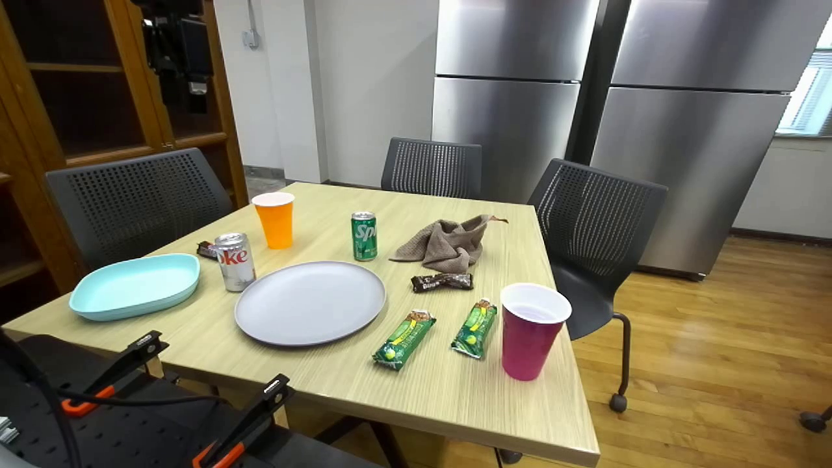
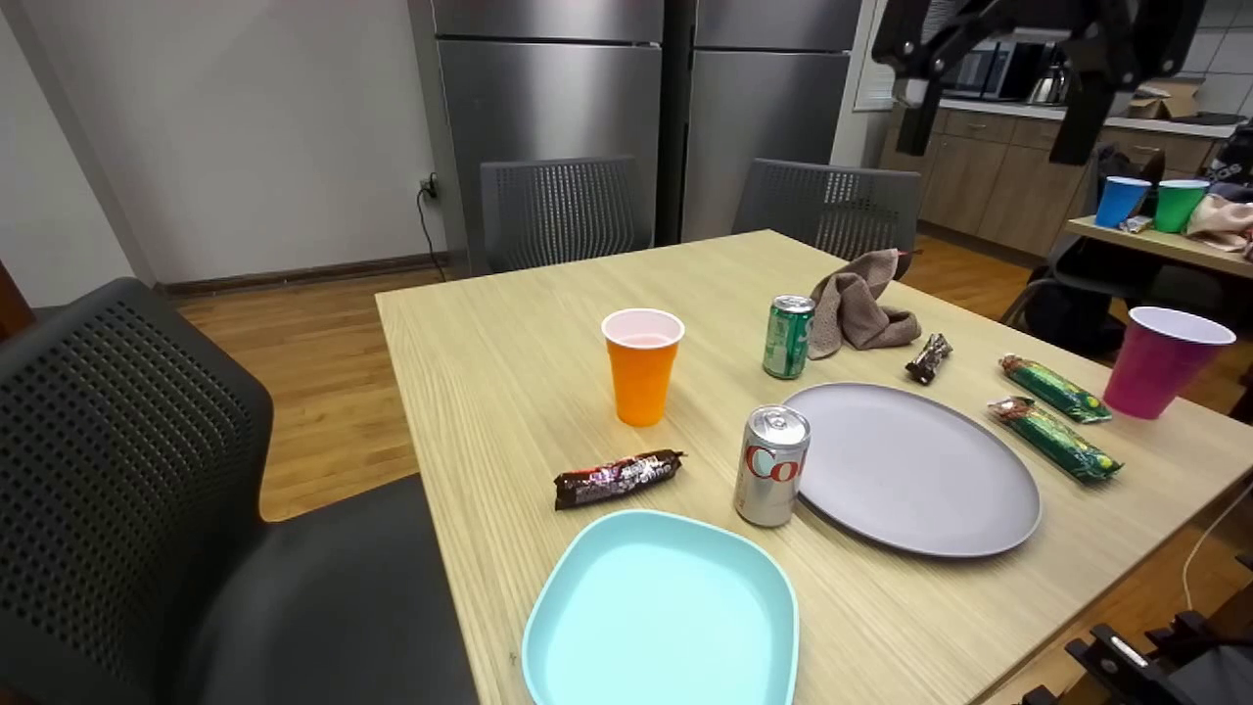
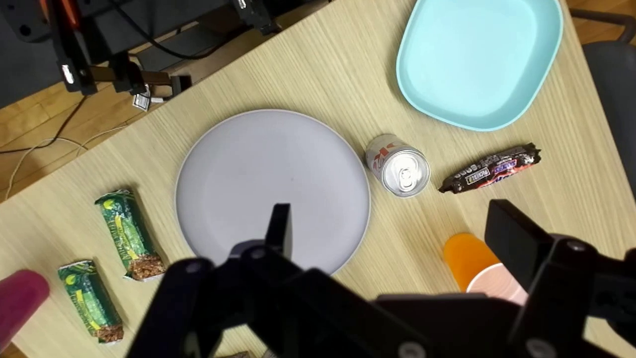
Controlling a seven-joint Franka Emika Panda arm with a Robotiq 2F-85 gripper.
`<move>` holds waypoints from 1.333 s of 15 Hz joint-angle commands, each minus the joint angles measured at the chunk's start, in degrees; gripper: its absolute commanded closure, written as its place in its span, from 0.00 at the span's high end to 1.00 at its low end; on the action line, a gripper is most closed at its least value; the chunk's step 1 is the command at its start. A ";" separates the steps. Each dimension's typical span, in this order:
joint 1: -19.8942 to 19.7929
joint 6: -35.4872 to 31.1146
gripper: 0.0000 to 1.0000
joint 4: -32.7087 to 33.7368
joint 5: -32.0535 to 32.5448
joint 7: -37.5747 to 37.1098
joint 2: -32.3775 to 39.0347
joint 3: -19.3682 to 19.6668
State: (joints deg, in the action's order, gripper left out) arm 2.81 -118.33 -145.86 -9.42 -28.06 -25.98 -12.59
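Note:
High above the table, my gripper [image 2: 997, 135] hangs with its fingers spread wide and nothing between them. In the wrist view the gripper [image 3: 397, 231] overlaps the grey plate [image 3: 273, 174] on one side and the orange cup [image 3: 467, 258] on the other, touching neither. A silver Coke can [image 3: 397, 166] stands upright beside the plate's rim. Near it lie a dark Snickers bar [image 3: 492, 169] and a turquoise tray [image 3: 477, 64]. Two green-wrapped bars, the upper [image 3: 126, 231] and the lower [image 3: 92, 301], rest on the plate's far side, by a magenta cup [image 3: 20, 301].
A green Sprite can [image 1: 364, 237] stands near a crumpled brown cloth [image 1: 448, 244]. Another dark wrapped bar [image 1: 442, 282] lies in front of the cloth. Chairs surround the table [image 1: 312, 377], including a black one [image 1: 591, 247]. Clamps [image 1: 247, 416] grip the black stand beside the table.

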 commanded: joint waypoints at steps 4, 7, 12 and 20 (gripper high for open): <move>1.12 -5.30 1.00 2.87 -0.86 -11.18 6.87 -2.97; 1.92 -7.49 1.00 3.65 -0.73 -16.21 8.99 -3.39; 3.59 -10.89 1.00 6.22 -0.61 -24.01 14.19 -3.72; 5.51 -13.68 1.00 7.75 0.16 -26.07 19.04 -2.16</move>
State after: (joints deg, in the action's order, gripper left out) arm 7.28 -132.09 -138.12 -9.42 -54.04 -6.92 -15.81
